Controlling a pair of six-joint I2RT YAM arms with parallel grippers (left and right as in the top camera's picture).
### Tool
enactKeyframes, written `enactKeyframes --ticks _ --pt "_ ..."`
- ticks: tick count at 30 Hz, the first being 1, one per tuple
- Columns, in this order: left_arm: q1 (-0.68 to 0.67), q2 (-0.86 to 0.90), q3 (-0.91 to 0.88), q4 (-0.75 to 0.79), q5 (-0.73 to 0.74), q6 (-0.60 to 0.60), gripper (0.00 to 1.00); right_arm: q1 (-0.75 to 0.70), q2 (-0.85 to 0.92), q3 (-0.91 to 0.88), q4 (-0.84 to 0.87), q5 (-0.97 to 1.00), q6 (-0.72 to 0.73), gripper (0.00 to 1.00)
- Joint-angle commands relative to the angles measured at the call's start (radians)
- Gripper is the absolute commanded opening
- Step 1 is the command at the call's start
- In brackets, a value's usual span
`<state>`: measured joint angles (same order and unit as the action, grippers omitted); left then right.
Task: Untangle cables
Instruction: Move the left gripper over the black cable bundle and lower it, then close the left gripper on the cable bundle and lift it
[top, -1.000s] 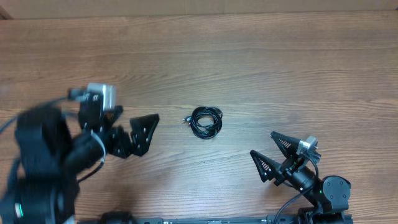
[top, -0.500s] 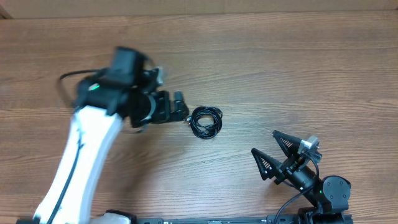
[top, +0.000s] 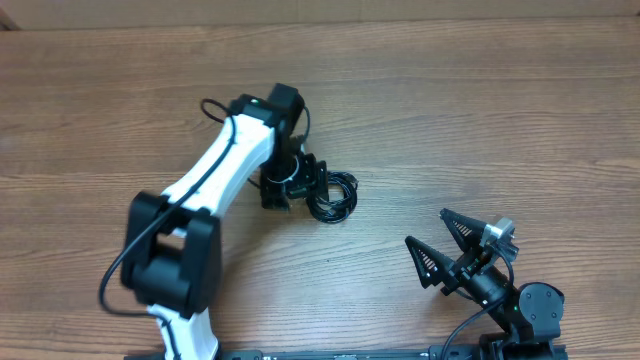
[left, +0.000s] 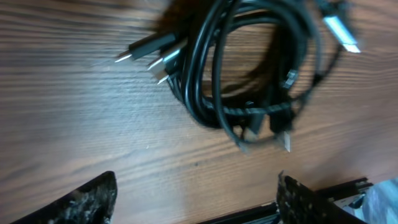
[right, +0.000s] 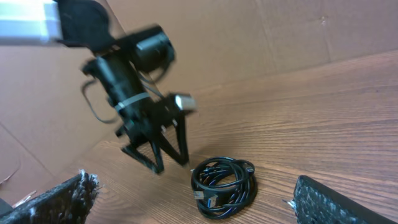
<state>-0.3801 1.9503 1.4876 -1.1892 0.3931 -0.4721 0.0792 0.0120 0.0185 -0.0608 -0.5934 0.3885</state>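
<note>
Cables (left: 198, 102): I am reading them as a light, limp, snag-prone coil, best pinched at one outer loop by my left claw (left: 196, 186), hovering wide, empty.

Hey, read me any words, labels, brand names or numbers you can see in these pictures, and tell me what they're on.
None readable: no text shows on the cables, the wooden table, the cardboard wall or the white arm. The plugs are too blurred to show any marking.
</note>
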Motion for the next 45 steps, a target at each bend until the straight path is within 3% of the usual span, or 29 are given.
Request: enactKeyframes --ticks 1,6,8,9,10,17,23,25,31,37,39,41,45 --pt "-0.035 0.086 0.018 0.005 0.053 -0.008 0.77 -0.001 -0.005 -0.01 0.006 0.016 -0.001 1.0" --pt "-0.053 0.137 0.018 0.019 0.053 -0.016 0.69 -0.001 -0.005 -0.01 0.006 0.016 -0.003 1.0" --pt "-0.054 0.142 0.018 0.023 0.053 -0.016 0.55 -0.001 -0.005 -0.01 0.006 0.016 -0.003 1.0" --pt "-0.054 0.142 0.018 0.023 0.053 -0.015 0.4 -0.001 -0.005 -0.01 0.006 0.016 -0.003 1.0" --pt "-0.054 0.142 0.018 0.023 0.053 -0.015 0.38 -0.001 -0.005 -0.01 0.006 0.016 -0.003 1.0" --pt "-0.048 0.142 0.018 0.028 0.024 -0.015 0.37 -0.001 -0.005 -0.01 0.005 0.016 -0.003 1.0" --pt "-0.043 0.142 0.018 0.123 -0.023 -0.015 0.49 -0.001 -0.005 -0.01 0.006 0.016 -0.003 1.0" --pt "-0.041 0.142 0.019 0.125 0.035 -0.008 0.49 -0.001 -0.005 -0.01 0.005 0.016 -0.003 1.0" --pt "-0.001 0.138 0.03 0.112 0.304 0.172 0.49 -0.001 -0.005 -0.01 0.005 0.016 -0.003 1.0" --pt "0.045 0.12 0.072 0.09 0.376 0.211 0.5 -0.001 -0.005 -0.01 0.005 0.016 -0.003 1.0" --pt "0.05 0.116 0.075 0.103 0.344 0.182 0.55 -0.001 -0.005 -0.01 0.005 0.016 -0.003 1.0" --pt "0.049 0.116 0.074 0.109 0.217 0.069 0.62 -0.001 -0.005 -0.01 0.006 0.017 -0.004 1.0" --pt "0.022 0.118 0.058 0.114 -0.011 -0.083 0.66 -0.001 -0.005 -0.01 0.006 0.02 -0.004 1.0"
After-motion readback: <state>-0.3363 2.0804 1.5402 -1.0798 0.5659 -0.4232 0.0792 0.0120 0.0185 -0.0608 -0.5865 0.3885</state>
